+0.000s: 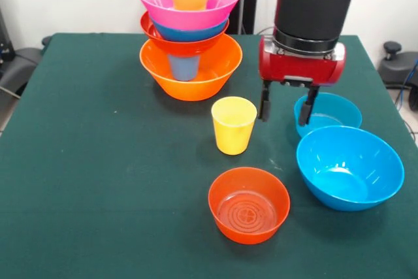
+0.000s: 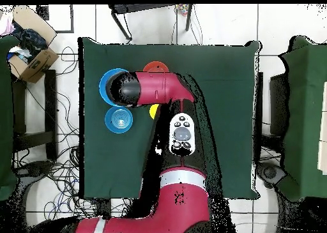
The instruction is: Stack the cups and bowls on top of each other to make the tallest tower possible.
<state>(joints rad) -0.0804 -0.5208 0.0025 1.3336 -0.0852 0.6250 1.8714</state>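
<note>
The gripper (image 1: pixel 285 106) is hanging with its jaws apart over a narrow gap of bare desk (image 1: pixel 98 181), hemmed in by the yellow cup (image 1: pixel 233 124) on one side and the large blue bowl on the other. The large blue bowl (image 1: pixel 349 167) is blocking the way toward the near right corner in the front view, and the red-orange bowl (image 1: pixel 249 204) is sitting just in front of the cup. The tower (image 1: pixel 189 31) is standing tall near the far edge, closing off that side. The near part of the left half of the desk in the front view is lying open, as is the strip along the near edge.
</note>
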